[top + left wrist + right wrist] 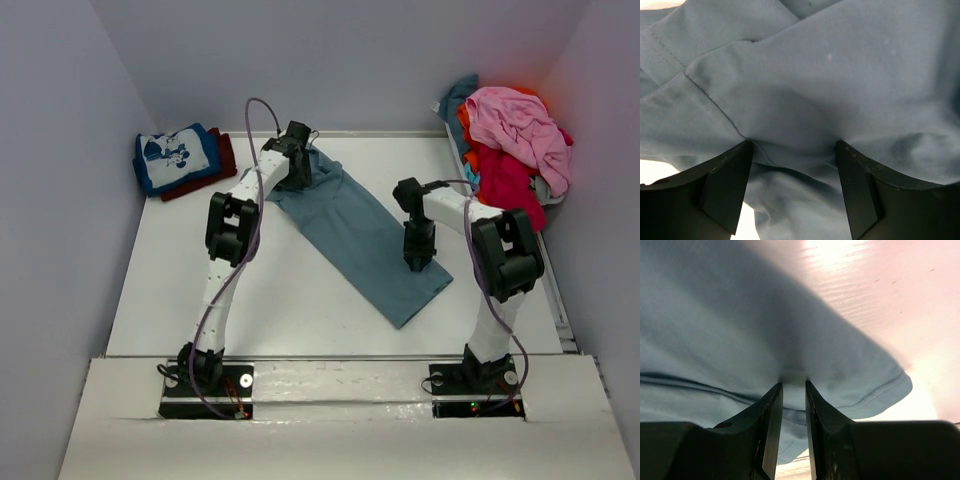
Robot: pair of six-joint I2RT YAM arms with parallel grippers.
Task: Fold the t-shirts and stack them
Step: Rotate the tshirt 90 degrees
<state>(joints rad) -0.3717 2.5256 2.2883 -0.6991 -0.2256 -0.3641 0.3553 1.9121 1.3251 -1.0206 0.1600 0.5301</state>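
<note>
A slate-blue t-shirt (360,235), folded into a long strip, lies slantwise across the white table. My left gripper (297,175) is at its far left end. In the left wrist view the left gripper (793,145) stands open, its jaws wide apart, with bunched slate-blue t-shirt (840,75) lying between and under them. My right gripper (418,262) is at the strip's near right end. Its narrow jaws are slightly open over the slate-blue t-shirt (715,330) in the right wrist view, right gripper (793,384).
A folded blue tee with white cartoon print (175,155) lies on a dark red one (218,168) at the far left. At the far right is a heap of pink (520,125), red (510,180), orange (465,125) and teal (460,95) tees. Walls close in on three sides.
</note>
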